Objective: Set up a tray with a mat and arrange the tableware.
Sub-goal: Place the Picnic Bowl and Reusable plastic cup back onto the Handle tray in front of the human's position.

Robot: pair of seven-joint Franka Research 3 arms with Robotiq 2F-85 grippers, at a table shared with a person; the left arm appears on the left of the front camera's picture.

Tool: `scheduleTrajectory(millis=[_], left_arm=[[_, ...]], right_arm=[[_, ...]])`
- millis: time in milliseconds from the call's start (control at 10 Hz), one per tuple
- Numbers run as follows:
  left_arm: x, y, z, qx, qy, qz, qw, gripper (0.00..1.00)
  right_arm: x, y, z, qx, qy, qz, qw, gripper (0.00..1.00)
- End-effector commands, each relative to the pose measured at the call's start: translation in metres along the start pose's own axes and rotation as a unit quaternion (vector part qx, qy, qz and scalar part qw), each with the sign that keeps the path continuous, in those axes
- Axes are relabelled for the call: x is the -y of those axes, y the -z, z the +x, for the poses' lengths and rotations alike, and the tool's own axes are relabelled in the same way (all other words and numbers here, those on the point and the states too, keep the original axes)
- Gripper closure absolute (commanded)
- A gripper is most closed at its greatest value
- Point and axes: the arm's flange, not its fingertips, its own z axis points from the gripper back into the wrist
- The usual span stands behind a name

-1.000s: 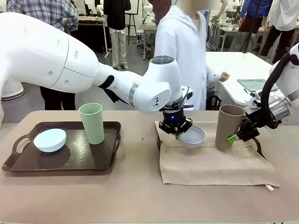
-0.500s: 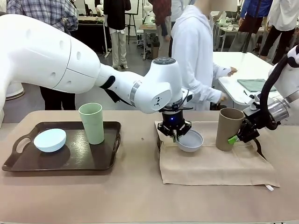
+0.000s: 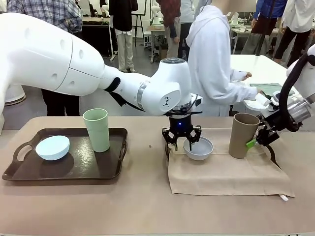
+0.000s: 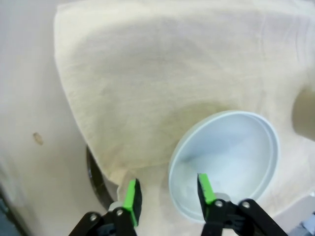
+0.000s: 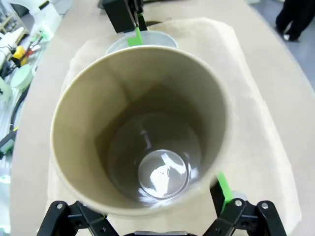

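Observation:
My left gripper (image 3: pixel 181 141) hangs open over the left rim of the bluish white bowl (image 3: pixel 199 149), which rests on the beige mat (image 3: pixel 221 172). In the left wrist view one fingertip (image 4: pixel 205 189) is inside the bowl (image 4: pixel 231 152) and the other is outside, over the mat (image 4: pixel 162 73). My right gripper (image 3: pixel 248 143) is shut on the tan brown tumbler (image 3: pixel 242 135), standing upright at the mat's right part. The right wrist view looks down into the tumbler (image 5: pixel 142 132). A pale blue bowl (image 3: pixel 52 147) and a light green tumbler (image 3: pixel 96 129) stand on the dark tray (image 3: pixel 115 169) at left.
A second dark tray's edge (image 4: pixel 95 179) shows from under the mat's corner. A person in a white hoodie (image 3: pixel 211 64) stands behind the table, turned toward a white table (image 3: pixel 251 69) at the right. Bare tabletop lies between the tray and the mat.
My left gripper opened off the bluish white bowl on the mat. The right arm shifted the tan tumbler slightly right and more upright. The person turned right.

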Motion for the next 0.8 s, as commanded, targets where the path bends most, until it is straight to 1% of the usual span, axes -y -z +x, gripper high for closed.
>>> scheduleTrajectory(millis=[0,100,200,300,400,600,700], left_arm=[[-0.010,-0.025,-0.013,-0.013,0.005,-0.006,1.000,0.00],[-0.013,-0.037,-0.019,-0.011,0.008,-0.005,1.000,0.26],[-0.016,-0.051,-0.025,-0.014,0.005,0.002,1.000,0.17],[-0.018,-0.067,-0.031,-0.017,0.011,0.009,1.000,0.06],[-0.017,-0.084,-0.038,-0.011,0.022,0.024,0.999,0.00],[-0.012,-0.116,-0.053,-0.001,0.050,0.046,0.998,0.00],[-0.011,-0.131,-0.060,0.004,0.057,0.056,0.997,0.00]], right_arm=[[-0.013,-0.018,0.005,-0.029,0.045,0.001,0.999,0.00],[-0.018,-0.026,0.012,-0.039,0.074,0.007,0.996,0.00],[-0.025,-0.036,0.024,-0.060,0.117,0.014,0.991,0.00],[-0.036,-0.049,0.040,-0.094,0.163,0.004,0.982,0.00],[-0.046,-0.062,0.060,-0.138,0.206,-0.016,0.969,0.00],[-0.069,-0.078,0.105,-0.226,0.287,-0.048,0.930,0.00],[-0.078,-0.082,0.125,-0.274,0.319,-0.072,0.905,0.00]])
